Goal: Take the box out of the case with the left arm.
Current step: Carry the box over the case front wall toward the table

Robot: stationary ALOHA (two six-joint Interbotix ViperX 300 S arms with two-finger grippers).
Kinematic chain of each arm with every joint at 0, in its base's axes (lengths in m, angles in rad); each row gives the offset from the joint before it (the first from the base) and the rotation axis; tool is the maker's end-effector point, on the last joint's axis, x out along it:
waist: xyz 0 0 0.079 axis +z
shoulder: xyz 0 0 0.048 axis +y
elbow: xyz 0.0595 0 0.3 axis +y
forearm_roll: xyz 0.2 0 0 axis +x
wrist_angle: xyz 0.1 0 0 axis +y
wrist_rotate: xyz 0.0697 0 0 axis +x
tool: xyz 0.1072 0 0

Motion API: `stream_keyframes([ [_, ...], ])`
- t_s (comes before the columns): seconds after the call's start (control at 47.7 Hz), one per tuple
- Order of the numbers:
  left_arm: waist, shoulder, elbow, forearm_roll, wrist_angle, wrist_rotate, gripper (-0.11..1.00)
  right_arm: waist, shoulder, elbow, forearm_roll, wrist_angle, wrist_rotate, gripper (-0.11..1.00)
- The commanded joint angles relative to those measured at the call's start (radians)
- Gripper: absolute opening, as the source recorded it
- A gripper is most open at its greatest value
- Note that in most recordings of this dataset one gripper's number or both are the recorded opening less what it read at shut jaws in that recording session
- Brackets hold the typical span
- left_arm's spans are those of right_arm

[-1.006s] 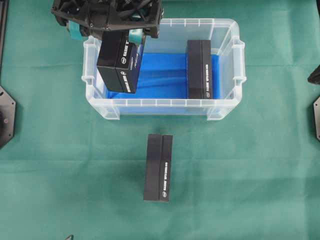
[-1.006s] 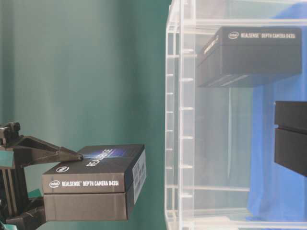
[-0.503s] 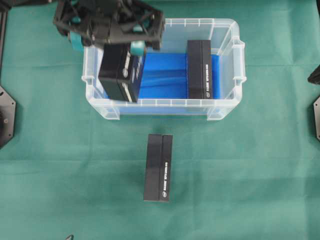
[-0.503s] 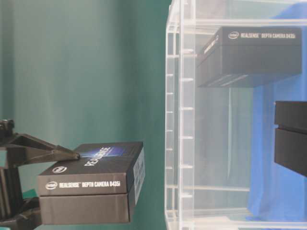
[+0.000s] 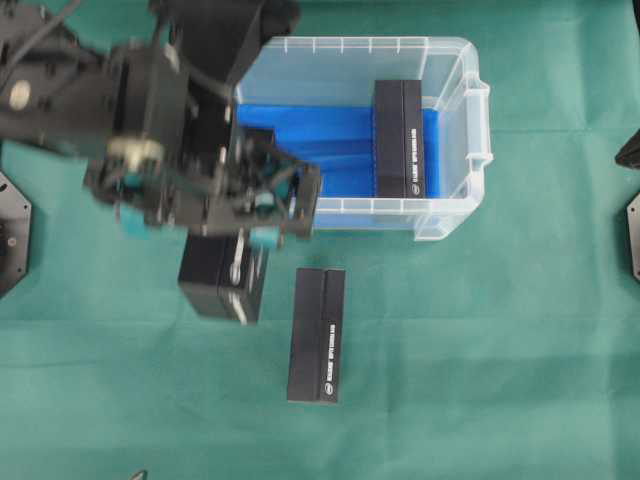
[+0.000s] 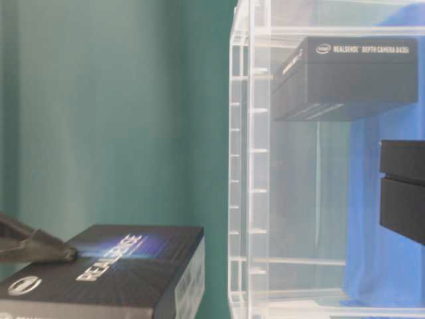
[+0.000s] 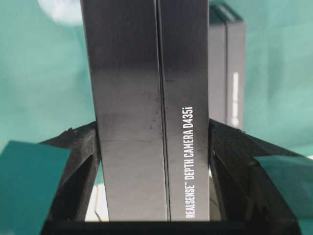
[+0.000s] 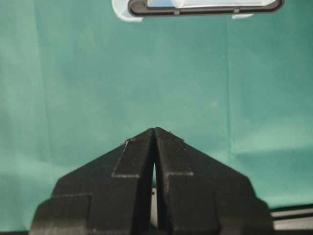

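My left gripper [image 5: 215, 245], with teal pads, is shut on a black box [image 5: 222, 285] and holds it by its long sides. That box hangs outside the case [image 5: 455, 215], just past the front left corner, over the green cloth. In the left wrist view the box [image 7: 146, 122] fills the gap between both black fingers [image 7: 78, 152]. From table level the held box [image 6: 113, 272] sits low and left of the clear case wall [image 6: 249, 166]. A second black box [image 5: 399, 140] stands on the blue cloth inside the case. My right gripper [image 8: 154, 131] is shut on nothing above bare cloth.
A third black box [image 5: 317, 335] lies on the green cloth in front of the case, just right of the held one, and shows behind it in the left wrist view [image 7: 226, 73]. Black arm bases [image 5: 10, 235] stand at the table's left and right edges.
The left gripper has carried the box from above the case's left end forward over the front wall, out above the cloth. The other boxes and the right arm have not moved.
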Motion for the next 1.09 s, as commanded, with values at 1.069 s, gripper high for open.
stream_keyframes([
  [1.069,-0.193,-0.074,0.371,0.015,-0.285,-0.284,0.61,-0.002,0.008,-0.028,0.003,-0.006,0.0,0.0],
])
